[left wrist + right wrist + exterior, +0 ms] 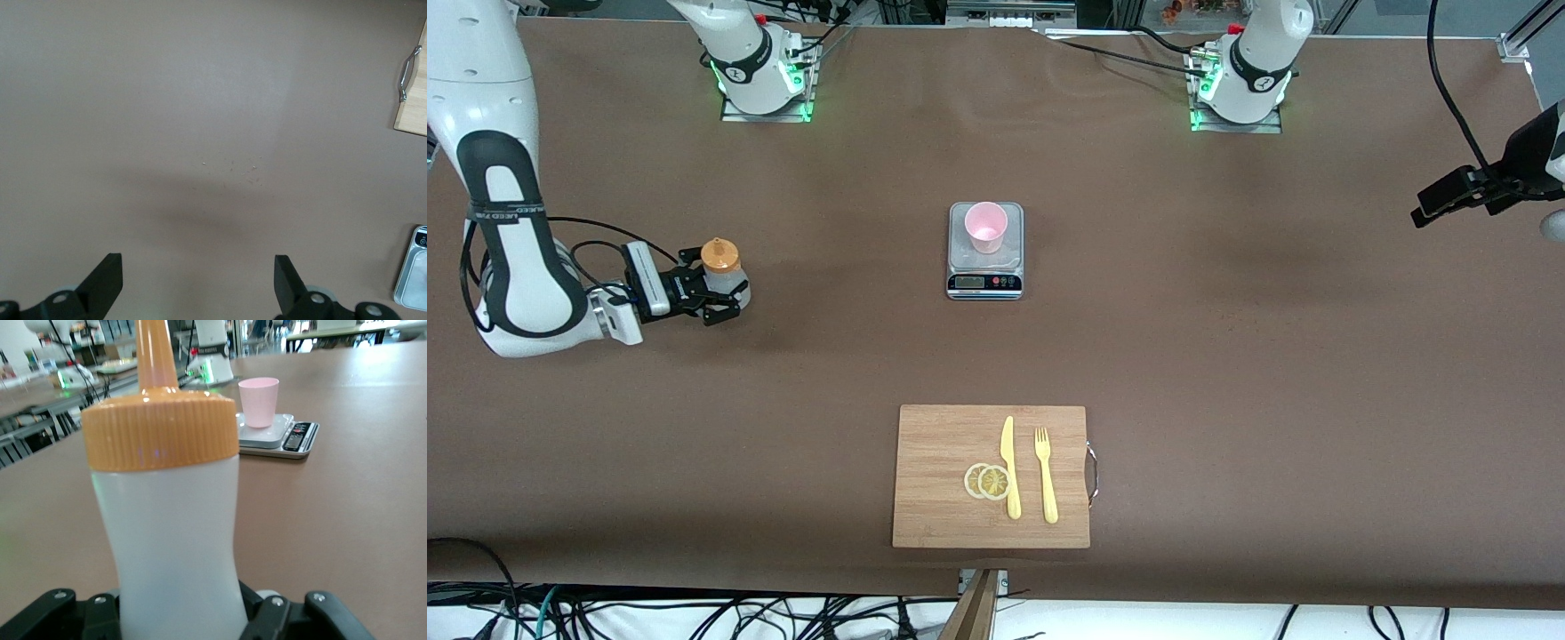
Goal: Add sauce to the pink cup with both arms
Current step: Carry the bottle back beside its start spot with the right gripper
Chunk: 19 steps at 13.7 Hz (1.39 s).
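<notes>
We see the right gripper [710,298] at the right arm's end of the table, its jaws clamped on the lower body of the sauce [723,269], which stands upright with its orange cap and nozzle on top. The bottle's whitish body looks evenly opaque, so we cannot tell its fill level. The pink cup [986,227] stands upright on a scale [984,280] at mid-table, well apart from the bottle; we make out nothing in it. The left gripper [198,283] hangs over bare table toward the left arm's end, jaws spread wide and holding nothing. Nearer the front camera lies a board [938,462] carrying two lemon slices [987,481], a knife [1010,467] and a fork [1046,474].
</notes>
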Tool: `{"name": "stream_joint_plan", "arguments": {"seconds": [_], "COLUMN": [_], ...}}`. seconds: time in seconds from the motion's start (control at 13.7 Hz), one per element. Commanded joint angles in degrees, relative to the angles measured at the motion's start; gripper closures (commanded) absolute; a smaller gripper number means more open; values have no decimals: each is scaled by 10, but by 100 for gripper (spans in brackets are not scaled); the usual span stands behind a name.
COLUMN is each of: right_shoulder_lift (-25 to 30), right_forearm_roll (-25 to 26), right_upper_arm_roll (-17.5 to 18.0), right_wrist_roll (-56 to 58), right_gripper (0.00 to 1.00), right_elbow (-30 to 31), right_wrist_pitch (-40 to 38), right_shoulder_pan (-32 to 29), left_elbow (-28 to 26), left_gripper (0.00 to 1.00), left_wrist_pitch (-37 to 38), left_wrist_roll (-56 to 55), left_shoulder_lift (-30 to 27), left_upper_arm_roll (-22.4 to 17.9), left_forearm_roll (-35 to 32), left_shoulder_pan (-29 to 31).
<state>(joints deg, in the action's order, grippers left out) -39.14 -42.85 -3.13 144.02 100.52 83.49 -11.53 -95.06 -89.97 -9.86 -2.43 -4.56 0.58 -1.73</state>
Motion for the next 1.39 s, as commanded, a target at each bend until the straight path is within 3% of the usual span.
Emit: {"name": "stream_joint_plan", "arguments": {"seconds": [0.0,0.37,1.02,1.1,1.24,1.32], "right_shoulder_lift": [-33,-80,-104,-104,-104,-104], "right_forearm_roll": [-25,-46,-56,-56,-56,-56], "right_upper_arm_roll": [9,9,9,9,9,9], "right_wrist_roll": [24,54,71,71,72,72], "right_gripper": [100,100,100,84,1,0], "right_elbow": [-3,-3,-3,-3,-3,-4], "right_wrist_pitch": [-41,-75,-79,-76,-75,-75], "right_shoulder_pan": [-44,-74,-81,-81,-81,-81], "left_elbow": [3,4,3,3,3,3], "left_gripper": [0,0,0,0,0,0], "left_wrist_pitch": [5,4,5,6,8,8], "left_wrist_roll": [12,12,12,12,12,12], "left_shoulder_lift": [0,0,0,0,-1,-1], "left_upper_arm_roll": [-1,-1,-1,-1,-1,-1], "left_forearm_roll": [10,11,11,11,11,11], "left_shoulder_pan": [3,3,3,3,3,3]}}
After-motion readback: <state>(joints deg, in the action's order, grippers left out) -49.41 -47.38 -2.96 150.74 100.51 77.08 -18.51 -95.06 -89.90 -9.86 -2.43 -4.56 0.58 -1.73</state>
